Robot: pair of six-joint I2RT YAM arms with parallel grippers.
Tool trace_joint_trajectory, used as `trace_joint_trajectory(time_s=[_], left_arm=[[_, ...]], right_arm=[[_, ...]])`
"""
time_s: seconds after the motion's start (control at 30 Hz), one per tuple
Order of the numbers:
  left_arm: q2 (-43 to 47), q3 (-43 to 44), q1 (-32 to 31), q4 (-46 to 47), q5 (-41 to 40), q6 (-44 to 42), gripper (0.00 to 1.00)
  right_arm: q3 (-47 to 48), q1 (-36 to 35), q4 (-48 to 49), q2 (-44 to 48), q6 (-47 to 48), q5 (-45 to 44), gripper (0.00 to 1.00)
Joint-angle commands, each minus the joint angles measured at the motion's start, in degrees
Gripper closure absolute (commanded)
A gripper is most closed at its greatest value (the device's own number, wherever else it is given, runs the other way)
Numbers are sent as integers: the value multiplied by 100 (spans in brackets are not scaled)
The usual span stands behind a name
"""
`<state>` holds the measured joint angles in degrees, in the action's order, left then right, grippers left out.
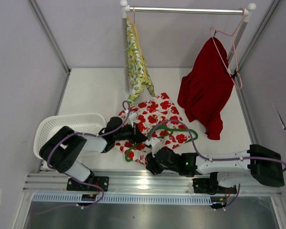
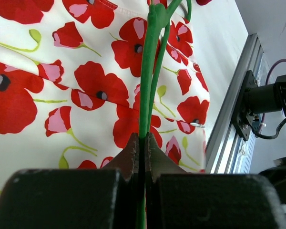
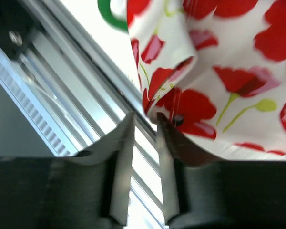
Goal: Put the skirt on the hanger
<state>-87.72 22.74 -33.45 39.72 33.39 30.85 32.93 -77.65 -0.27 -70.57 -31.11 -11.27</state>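
**Inspector A:** Checking orientation first. The skirt [image 1: 155, 114], white with red poppies, lies spread on the surface [image 1: 95, 95] at the centre, just ahead of both arms. Its length appears to run on a slant from the near left towards the far right. I cannot tell which end is the waist.

**Inspector B:** And the hanger [image 2: 150, 71]?

**Inspector A:** Green, lying on the skirt. Its long axis runs roughly left to right across the cloth, with the right end a little farther from the arms.

**Inspector B:** Position against the fingers?

**Inspector A:** The left fingers [image 2: 131, 152] are closed tight on the hanger's thin green bar, which runs straight out from their tips over the poppy print. The right fingers [image 3: 121, 143] stand narrowly parted, with light showing through the gap. A folded edge of the skirt sits just at their tips, at the near edge of the surface. No cloth shows between them.

**Inspector B:** Containers?

**Inspector A:** A white mesh basket [image 1: 52, 126] stands at the near left, with the left arm across its mouth. I cannot tell its contents. On the rail [image 1: 186, 9] at the back, a yellow-green floral garment [image 1: 136, 67] hangs at the left end. A red garment [image 1: 205, 90] hangs on a pink hanger [image 1: 233, 52] at the right.
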Motion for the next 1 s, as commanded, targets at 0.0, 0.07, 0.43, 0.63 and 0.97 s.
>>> trace_joint_trajectory(time_s=[0.0,0.07,0.43,0.63,0.97], left_arm=[[-96,81,93,-132,-298,-325,100],[-131,64,102,-105,-306,-325,100],[-8,-95,93,114,-254,-255,100],[-8,-86,93,158,-245,-229,100],[-43,107,85,53,-306,-220,100]], right_arm=[[-190,-163,352,-114,105,282,63],[-182,-181,387,-185,105,327,53],[-23,433,-315,1096,-210,-104,36],[-154,1559,375,747,-237,1035,30],[205,1393,1196,-273,-492,1409,37]])
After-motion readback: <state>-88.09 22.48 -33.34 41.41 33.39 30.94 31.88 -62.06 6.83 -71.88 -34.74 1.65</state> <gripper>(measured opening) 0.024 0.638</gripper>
